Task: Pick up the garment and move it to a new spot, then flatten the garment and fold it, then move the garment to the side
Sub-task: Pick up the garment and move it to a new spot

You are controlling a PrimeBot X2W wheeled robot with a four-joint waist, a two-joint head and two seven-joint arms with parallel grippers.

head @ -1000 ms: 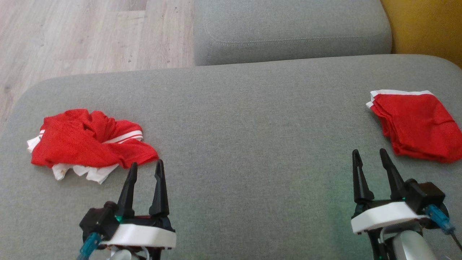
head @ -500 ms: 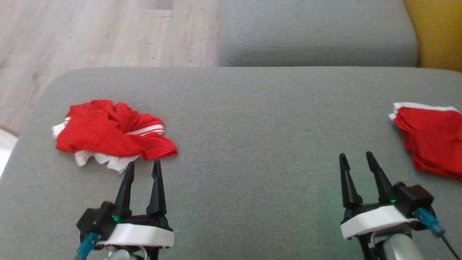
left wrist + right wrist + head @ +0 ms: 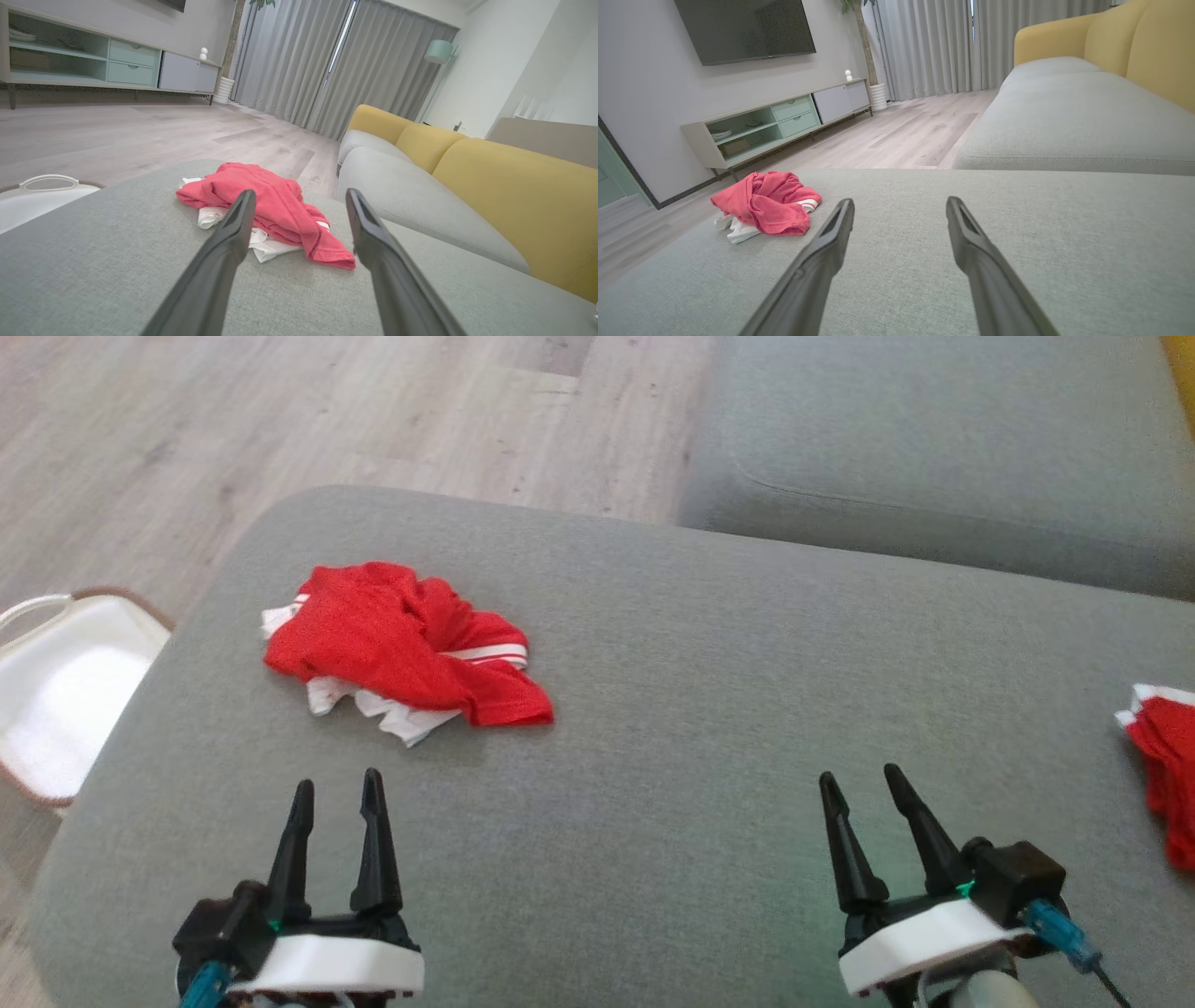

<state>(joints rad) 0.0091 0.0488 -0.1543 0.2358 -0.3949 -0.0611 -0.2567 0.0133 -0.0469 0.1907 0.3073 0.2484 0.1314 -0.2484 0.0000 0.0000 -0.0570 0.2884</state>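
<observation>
While both arms sit at the near edge of the grey seat (image 3: pixel 653 728), your left claw (image 3: pixel 337 780) has its two dark fingers spread apart with nothing between them. Your right claw (image 3: pixel 859 773) stands the same way, apart and empty.

From the left claw, the garment (image 3: pixel 401 644) lies at about 1 o'clock, near but not touching. It is a crumpled red heap with white stripes, and some white cloth pokes out from under its near side. In the left wrist view you see it just past the fingertips, framed between them. From the right claw it lies at about 10 o'clock, well apart.

At 3 o'clock from the right claw, a folded red piece (image 3: pixel 1162 775) with a white edge rests on the same seat, cut off by the frame.

At 9 o'clock from the left claw, a white basket (image 3: pixel 56 709) stands on the wooden floor (image 3: pixel 280 420) beside the seat. At 1 o'clock, beyond the garment, a second grey cushion (image 3: pixel 934 448) begins.
</observation>
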